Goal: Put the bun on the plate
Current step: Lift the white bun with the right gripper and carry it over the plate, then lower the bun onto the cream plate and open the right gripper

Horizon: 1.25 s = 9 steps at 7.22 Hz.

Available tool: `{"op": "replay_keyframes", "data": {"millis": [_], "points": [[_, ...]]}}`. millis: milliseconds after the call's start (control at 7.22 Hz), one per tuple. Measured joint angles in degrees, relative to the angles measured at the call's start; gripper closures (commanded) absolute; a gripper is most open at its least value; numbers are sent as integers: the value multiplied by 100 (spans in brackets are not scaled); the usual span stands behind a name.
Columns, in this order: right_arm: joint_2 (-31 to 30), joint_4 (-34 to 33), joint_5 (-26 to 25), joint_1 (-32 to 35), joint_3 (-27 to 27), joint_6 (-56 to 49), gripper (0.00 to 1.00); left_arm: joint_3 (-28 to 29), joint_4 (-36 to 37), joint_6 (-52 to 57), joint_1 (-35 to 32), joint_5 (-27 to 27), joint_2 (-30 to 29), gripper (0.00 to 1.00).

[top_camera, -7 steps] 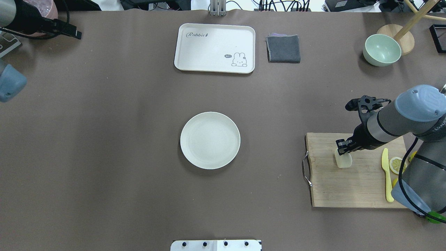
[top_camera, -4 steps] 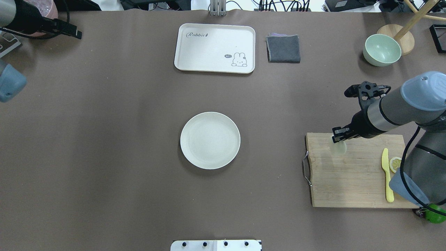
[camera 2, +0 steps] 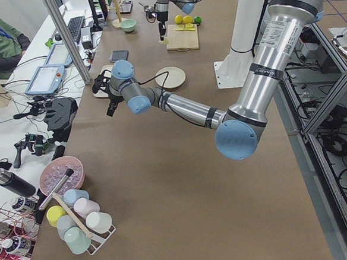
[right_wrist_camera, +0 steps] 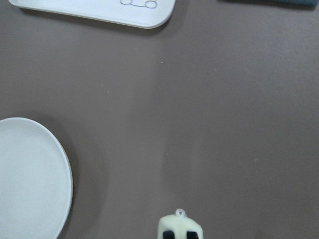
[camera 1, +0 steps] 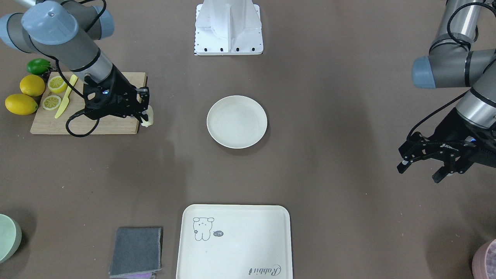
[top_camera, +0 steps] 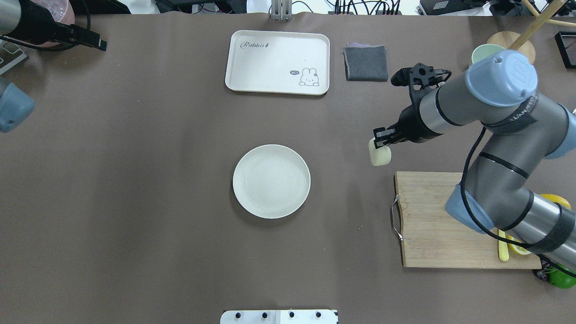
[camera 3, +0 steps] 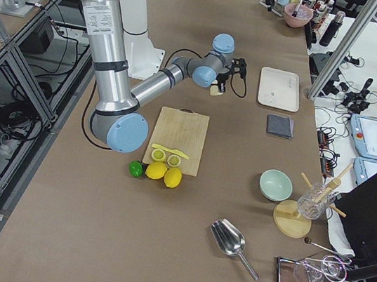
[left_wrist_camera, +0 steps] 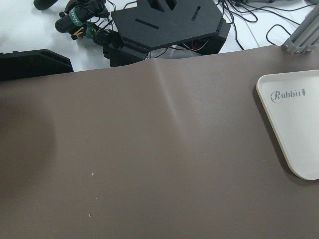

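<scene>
The bun (top_camera: 380,156), a small pale cream lump, hangs in the air just past the far left corner of the cutting board, with my right gripper (top_camera: 380,142) shut on it. It also shows in the front-facing view as the bun (camera 1: 147,118) under the right gripper (camera 1: 144,115), and in the right wrist view as the bun (right_wrist_camera: 180,226) at the bottom edge. The round off-white plate (top_camera: 271,181) lies bare at the table's middle, well to the left of the bun; the plate (camera 1: 237,122) (right_wrist_camera: 30,179) appears in both other views. My left gripper (camera 1: 421,171) hovers open and holds nothing at the far left side.
A wooden cutting board (top_camera: 441,225) carries a yellow knife (camera 1: 66,97) and lemon slices (camera 1: 51,102), with whole lemons (camera 1: 27,95) and a lime (camera 1: 38,66) beside it. At the far side lie a cream tray (top_camera: 277,61), a grey cloth (top_camera: 366,63) and a green bowl (camera 1: 7,236).
My right gripper has lifted the bun off the cutting board and carried it away from the robot and leftward, towards the plate. The left arm has not moved.
</scene>
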Motion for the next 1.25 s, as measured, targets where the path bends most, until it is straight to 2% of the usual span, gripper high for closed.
{"op": "replay_keyframes", "data": {"millis": [277,831,1108,1246], "points": [[662,30,-520,-415,-312,417,100,-98,-86,40,7,-12,217,2],[1116,68,-1344,-1262,-491,544,100,-60,-408,0,137,-16,273,2],[1562,63,-1585,-1538,-911,542,100,-51,-439,-6,180,-11,274,2],[1745,64,-1700,-1595,-1156,539,47,-48,-441,5,189,-3,280,2]]}}
